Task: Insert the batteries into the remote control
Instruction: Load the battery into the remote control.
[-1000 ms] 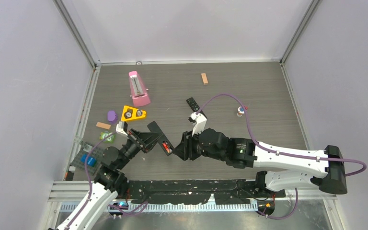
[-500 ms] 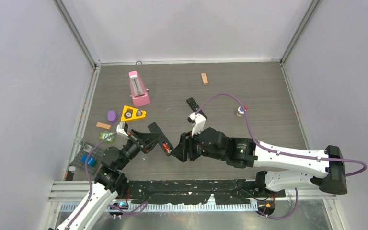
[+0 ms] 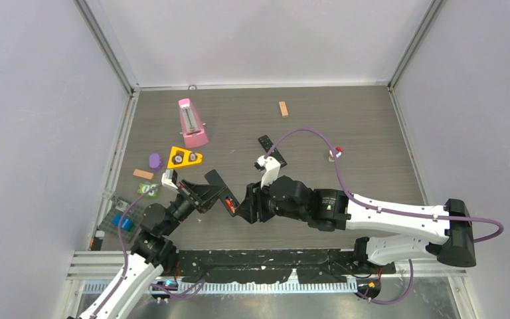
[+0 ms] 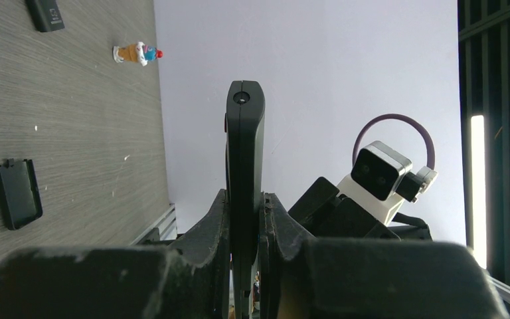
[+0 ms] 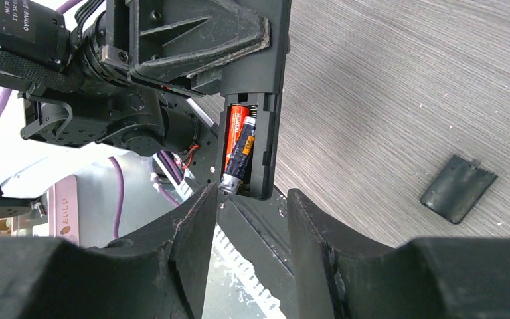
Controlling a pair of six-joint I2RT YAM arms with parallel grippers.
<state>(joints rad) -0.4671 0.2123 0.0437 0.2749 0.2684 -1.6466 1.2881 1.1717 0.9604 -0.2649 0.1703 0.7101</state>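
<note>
Reading "DAMIAO" in white on the motor housing [image 5: 23, 23] of the left arm, up and to the left of the right gripper [image 5: 251, 196]. Making out dark lettering along the orange label of one cell, too small to read with certainty.

Clamping the remote control [image 5: 275, 73] edge-on in the left gripper [image 4: 246, 203], fingers pressed tight against both faces and the remote's back turned toward the right gripper. Exposing the uncovered battery bay just ahead of the right gripper's fingertips.

Lying in that bay: the batteries [image 5: 240, 153]. Sitting lengthwise, one orange-red cell. Slanting across it, a second dark-and-orange cell, its metal end sticking out at the near end of the bay, right beside the finger [image 5: 192, 226] on the left of the wrist view. Touching or not, impossible to tell.

Holding the right gripper's fingers partly open, gripping nothing, straddling the near end of the remote. Resting flat on the worktop [image 5: 385, 80], off to the right of the right gripper: the loose battery cover [image 5: 458, 188].

Comparing with a second ago: edging the right gripper slightly closer to the left gripper, carrying the arc of the purple cable [image 3: 305, 133] a little leftward in the overhead view. Holding the left gripper and remote in the same spot.
</note>
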